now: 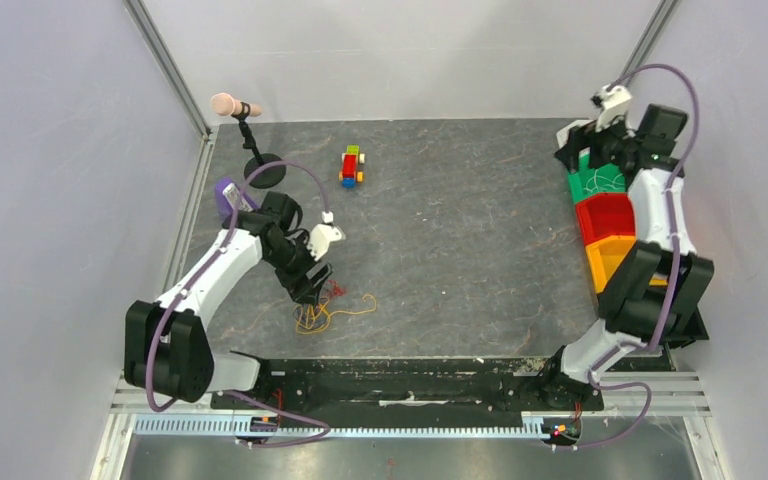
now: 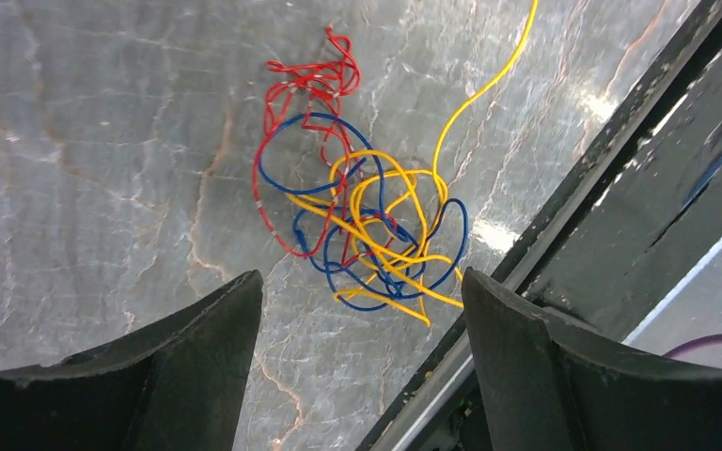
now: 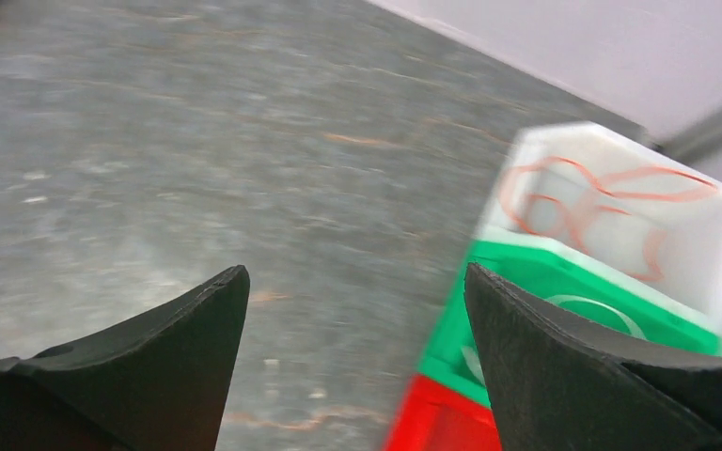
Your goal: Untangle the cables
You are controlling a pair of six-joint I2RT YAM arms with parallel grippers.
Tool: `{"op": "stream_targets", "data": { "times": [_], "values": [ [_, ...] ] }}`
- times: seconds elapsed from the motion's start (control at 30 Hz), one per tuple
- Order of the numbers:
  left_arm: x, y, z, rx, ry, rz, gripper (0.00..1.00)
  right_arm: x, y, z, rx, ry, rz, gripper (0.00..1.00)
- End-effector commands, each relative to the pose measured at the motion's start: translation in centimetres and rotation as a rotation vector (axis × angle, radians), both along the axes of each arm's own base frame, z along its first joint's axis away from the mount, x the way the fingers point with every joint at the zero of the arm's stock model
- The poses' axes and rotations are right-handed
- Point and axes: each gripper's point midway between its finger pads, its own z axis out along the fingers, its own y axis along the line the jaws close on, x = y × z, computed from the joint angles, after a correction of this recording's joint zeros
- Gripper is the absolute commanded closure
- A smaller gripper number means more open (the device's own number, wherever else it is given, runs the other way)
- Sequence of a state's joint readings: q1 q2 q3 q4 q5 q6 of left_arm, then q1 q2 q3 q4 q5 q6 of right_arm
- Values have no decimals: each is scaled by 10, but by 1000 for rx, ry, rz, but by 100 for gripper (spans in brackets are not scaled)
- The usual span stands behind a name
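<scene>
The cables [image 2: 367, 225] lie as a loose tangle of thin red, blue and yellow wires on the grey table, one yellow strand trailing away. In the top view the bunch [image 1: 322, 312] sits near the front rail. My left gripper [image 2: 359, 279] hangs open just above and beside the tangle, with nothing between its fingers; from above it [image 1: 312, 290] is at the bunch's upper left edge. My right gripper [image 3: 357, 272] is open and empty at the far right [image 1: 572, 152], over the edge of a row of bins. An orange wire [image 3: 611, 193] lies in the white bin, a white wire [image 3: 588, 308] in the green bin.
Bins line the right edge: white [image 3: 714, 235], green [image 1: 600, 180], red [image 1: 605, 218] and orange-yellow [image 1: 610, 258]. A block toy [image 1: 351, 166] and a microphone on a stand [image 1: 235, 105] stand at the back left. A black rail [image 1: 410, 375] runs along the near edge.
</scene>
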State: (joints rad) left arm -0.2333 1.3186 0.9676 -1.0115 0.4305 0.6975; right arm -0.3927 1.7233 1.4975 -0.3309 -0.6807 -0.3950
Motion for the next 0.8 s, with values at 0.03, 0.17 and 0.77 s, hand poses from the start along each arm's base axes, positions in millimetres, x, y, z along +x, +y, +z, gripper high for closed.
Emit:
{"op": "stream_targets", "data": {
  "times": [0.03, 0.17, 0.77],
  "values": [
    [-17, 3, -38, 186, 53, -134, 16, -55, 94, -6, 149, 87, 186, 14],
    [-14, -15, -57, 234, 39, -141, 49, -90, 139, -17, 248, 149, 256, 16],
    [63, -193, 56, -700, 226, 447, 98, -164, 258, -45, 378, 227, 509, 34]
  ]
}}
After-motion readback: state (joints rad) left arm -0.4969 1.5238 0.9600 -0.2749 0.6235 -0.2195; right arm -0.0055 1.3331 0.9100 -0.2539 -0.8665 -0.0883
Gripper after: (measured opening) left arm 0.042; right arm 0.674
